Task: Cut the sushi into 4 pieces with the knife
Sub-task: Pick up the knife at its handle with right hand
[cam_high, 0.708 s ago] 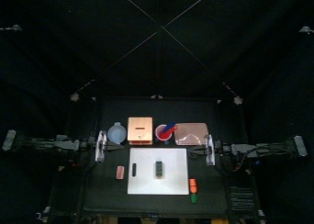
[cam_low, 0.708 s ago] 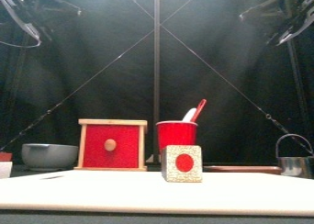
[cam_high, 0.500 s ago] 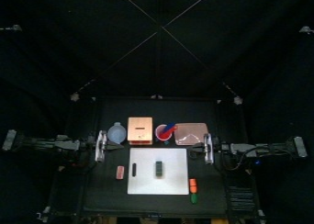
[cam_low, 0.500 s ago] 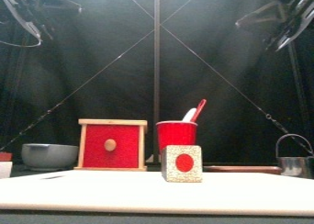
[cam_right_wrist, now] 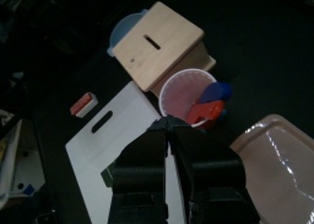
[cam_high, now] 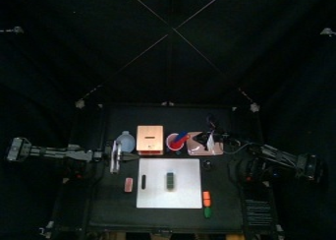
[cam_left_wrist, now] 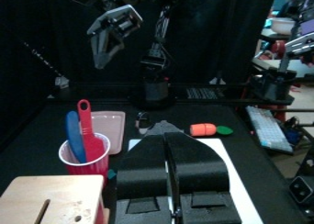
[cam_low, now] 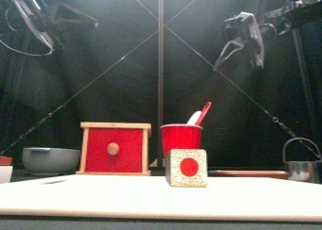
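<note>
Up high, right fingers (cam_right_wrist: pixel 166 127) pressed together just right of the red cup (cam_low: pixel 180 138) holding the knives (cam_low: pixel 202 111); sushi roll (cam_high: pixel 171 179) lies on the white board (cam_high: pixel 188 192); left fingers (cam_left_wrist: pixel 172 140) closed, off left

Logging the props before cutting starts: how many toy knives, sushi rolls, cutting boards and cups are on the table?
Knives: 2, the blue knife and the red knife
Sushi roll: 1
White cutting board: 1
Red cup: 1
Total: 5
</note>
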